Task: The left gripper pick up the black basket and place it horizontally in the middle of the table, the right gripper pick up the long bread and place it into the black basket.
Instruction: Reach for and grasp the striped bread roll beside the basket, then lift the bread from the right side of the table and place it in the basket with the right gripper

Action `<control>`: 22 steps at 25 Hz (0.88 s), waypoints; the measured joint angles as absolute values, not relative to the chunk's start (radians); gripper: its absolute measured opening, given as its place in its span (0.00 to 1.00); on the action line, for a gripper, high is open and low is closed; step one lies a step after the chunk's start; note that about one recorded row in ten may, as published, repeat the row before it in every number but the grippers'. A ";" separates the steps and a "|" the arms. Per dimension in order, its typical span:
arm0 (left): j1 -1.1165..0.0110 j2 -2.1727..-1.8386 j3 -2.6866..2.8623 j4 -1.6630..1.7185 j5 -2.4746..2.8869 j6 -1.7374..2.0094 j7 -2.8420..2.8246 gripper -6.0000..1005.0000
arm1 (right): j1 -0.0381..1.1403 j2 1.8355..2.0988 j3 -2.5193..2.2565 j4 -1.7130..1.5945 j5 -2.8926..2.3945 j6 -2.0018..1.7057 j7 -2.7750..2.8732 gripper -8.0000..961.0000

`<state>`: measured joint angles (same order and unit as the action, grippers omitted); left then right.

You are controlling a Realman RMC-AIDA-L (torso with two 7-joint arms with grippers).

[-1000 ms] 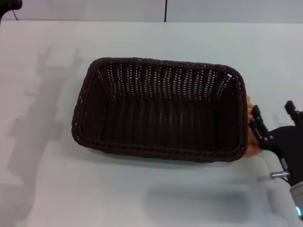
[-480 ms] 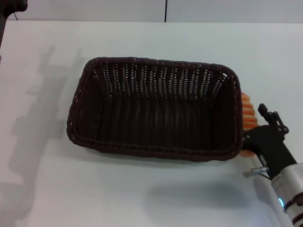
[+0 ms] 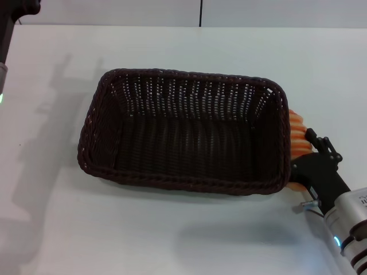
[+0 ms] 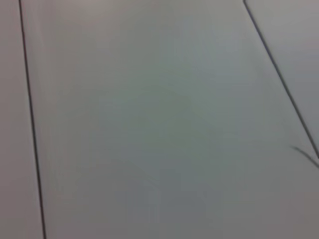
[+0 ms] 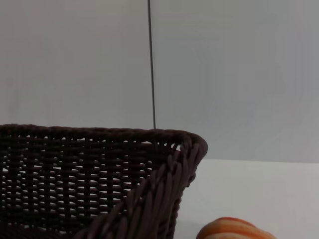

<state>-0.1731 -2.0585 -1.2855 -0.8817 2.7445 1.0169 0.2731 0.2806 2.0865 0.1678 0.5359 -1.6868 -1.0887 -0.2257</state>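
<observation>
The black basket [image 3: 183,137] lies lengthwise in the middle of the white table [image 3: 172,240], open side up and empty. The long bread [image 3: 295,133], orange-striped, lies on the table against the outside of the basket's right end wall. My right gripper [image 3: 312,157] is down over the bread's middle, right beside the basket rim. The right wrist view shows the basket's corner [image 5: 99,174] close up and one end of the bread [image 5: 233,230] beside it. My left gripper [image 3: 18,8] is raised at the table's far left corner, away from the basket.
A pale wall with a dark vertical seam [image 3: 200,12] stands behind the table's far edge. The left wrist view shows only grey wall panels [image 4: 149,124]. Bare tabletop lies left of and in front of the basket.
My right gripper has moved left and in over the bread, against the basket's right end. The basket has slid slightly left. The left arm shows a little more at the top left.
</observation>
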 joint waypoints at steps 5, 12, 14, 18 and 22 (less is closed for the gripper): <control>-0.177 -2.059 -1.286 -0.878 2.760 1.017 0.273 0.79 | 0.281 2.084 0.189 0.543 -1.687 -1.062 -0.225 0.80; -0.198 -2.059 -1.283 -0.859 2.774 1.015 0.274 0.79 | 0.278 2.084 0.223 0.545 -1.687 -1.021 -0.232 0.66; -0.198 -2.059 -1.283 -0.858 2.776 1.015 0.274 0.79 | 0.273 2.083 0.232 0.546 -1.688 -1.022 -0.232 0.64; -0.196 -2.059 -1.285 -0.858 2.788 1.015 0.275 0.79 | 0.240 2.084 0.238 0.550 -1.686 -1.129 -0.233 0.61; -0.195 -2.058 -1.285 -0.858 2.789 1.016 0.275 0.79 | 0.200 2.085 0.225 0.568 -1.691 -1.298 -0.235 0.59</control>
